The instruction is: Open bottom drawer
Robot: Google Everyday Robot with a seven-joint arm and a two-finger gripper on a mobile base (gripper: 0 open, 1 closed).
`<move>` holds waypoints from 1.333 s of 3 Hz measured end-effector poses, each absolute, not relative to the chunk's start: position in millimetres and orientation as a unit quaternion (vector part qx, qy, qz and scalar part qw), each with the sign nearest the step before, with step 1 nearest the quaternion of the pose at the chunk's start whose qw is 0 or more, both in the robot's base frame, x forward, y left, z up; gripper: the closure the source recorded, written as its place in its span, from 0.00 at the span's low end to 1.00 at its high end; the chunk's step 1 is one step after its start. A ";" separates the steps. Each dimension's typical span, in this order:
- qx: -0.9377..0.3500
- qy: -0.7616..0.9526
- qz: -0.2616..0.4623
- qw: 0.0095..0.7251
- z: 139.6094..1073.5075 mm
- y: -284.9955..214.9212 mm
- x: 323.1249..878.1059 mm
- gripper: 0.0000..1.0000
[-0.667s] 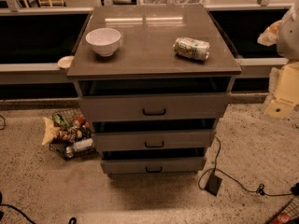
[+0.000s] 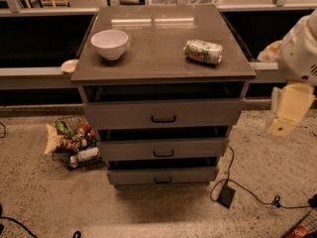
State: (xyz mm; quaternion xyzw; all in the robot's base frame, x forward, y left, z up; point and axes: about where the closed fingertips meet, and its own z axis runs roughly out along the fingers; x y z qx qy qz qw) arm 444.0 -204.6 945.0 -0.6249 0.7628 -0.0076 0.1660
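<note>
Camera view, looking down on a grey-brown cabinet with a flat glossy top [image 2: 163, 58] and three stacked drawers. Lowest of the three, just above the speckled floor [image 2: 49, 202]: the bottom drawer [image 2: 198, 176], a narrow grey-brown front with a small black bar handle [image 2: 162, 180], none of its inside showing. Sitting just where it was a moment ago, so judged not yet pulled.

Off at the right edge, hanging about level with the top drawer [image 2: 124, 115] and well apart from the cabinet: the cream-and-white gripper [image 2: 290, 108], dipped slightly lower than before. Fully open; cannot see anything held. Reads as the start of an approach, with a further drop and a swing left needed to reach that handle.

Down left on the floor, a wire basket of snack packets [image 2: 74, 145]. Up on the top, a white ceramic bowl [image 2: 110, 43] at left and a crushed green-and-white can [image 2: 203, 51] lying on its side at right. Down right, a black plug and cable [image 2: 226, 195].
</note>
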 end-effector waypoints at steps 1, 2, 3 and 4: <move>-0.663 0.728 0.036 0.169 877.3 -177.3 450.4 0.00; -0.680 0.708 0.088 0.167 798.9 -153.5 446.4 0.00; -0.669 0.713 0.129 0.167 724.2 -138.7 435.2 0.00; -0.669 0.713 0.129 0.167 724.2 -138.7 435.2 0.00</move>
